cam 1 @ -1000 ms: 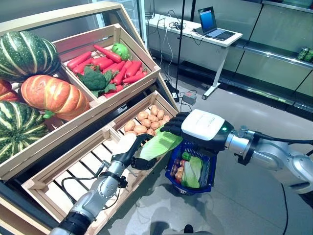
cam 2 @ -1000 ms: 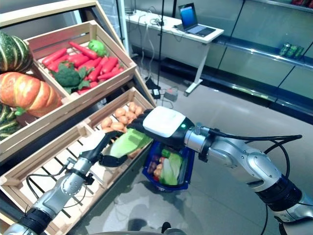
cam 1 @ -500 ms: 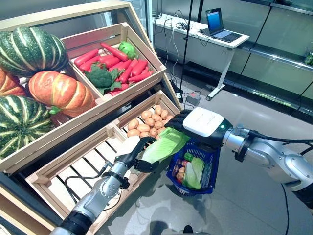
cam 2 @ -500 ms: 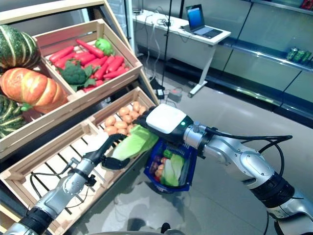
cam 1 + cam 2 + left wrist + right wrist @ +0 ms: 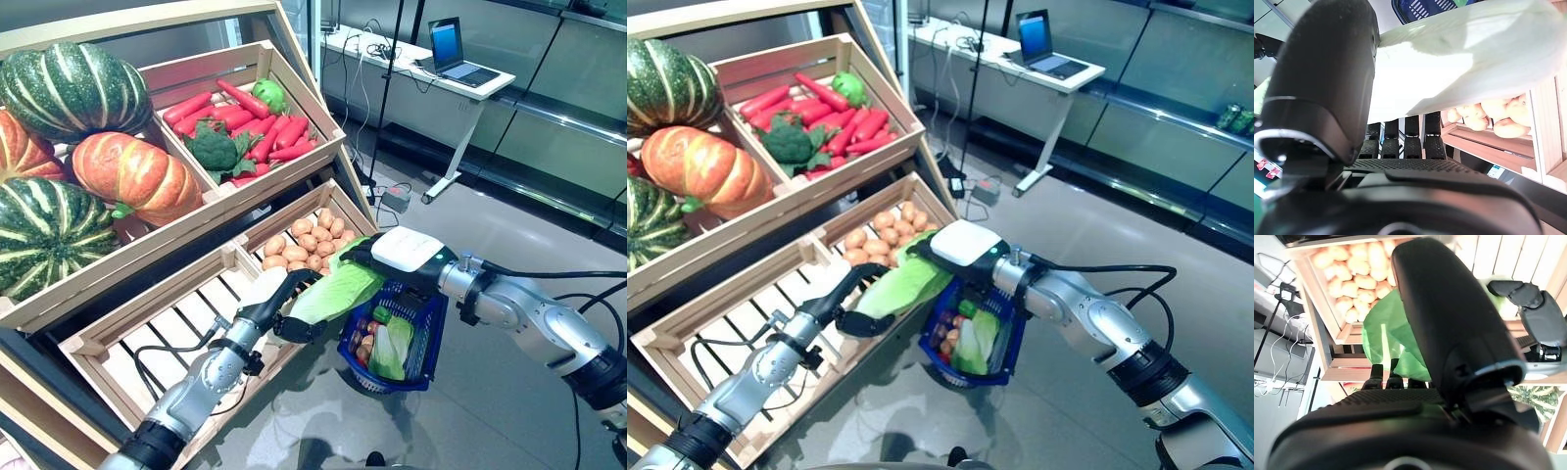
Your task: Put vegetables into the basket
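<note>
Left robot hand (image 5: 279, 311): came in from the lower left of the frame, fingers and thumb clamped on the pale stalk end of the leafy cabbage (image 5: 336, 291); its wrist view showed the thumb pressed over the white stalk with the fingers curled beneath.
Right robot hand (image 5: 392, 257): reached in from the right to mid-frame, just above the basket; its wrist view showed the green cabbage leaves at its fingers, but its grip could not be told.
Leafy cabbage: held slanted in mid-frame, green tip toward the right robot hand, in the air by the far left corner of the basket, not yet inside.
Basket (image 5: 428, 341): blue plastic, hanging below the right robot hand over the grey floor, right of centre; green leaves and small reddish and brown vegetables lay in it.
Potatoes (image 5: 306, 241): heaped in the lower wooden crate's right compartment, just above the cabbage in the frame.
Slatted compartment (image 5: 157, 345): lower left, beside the potatoes.
Red peppers (image 5: 250, 132): upper crate, top centre, with a broccoli head (image 5: 217, 150) among them.
Pumpkins (image 5: 132, 178): orange and striped green, stacked at the upper left.
Desk (image 5: 431, 78): white, upper right, carrying an open laptop (image 5: 454, 52).
</note>
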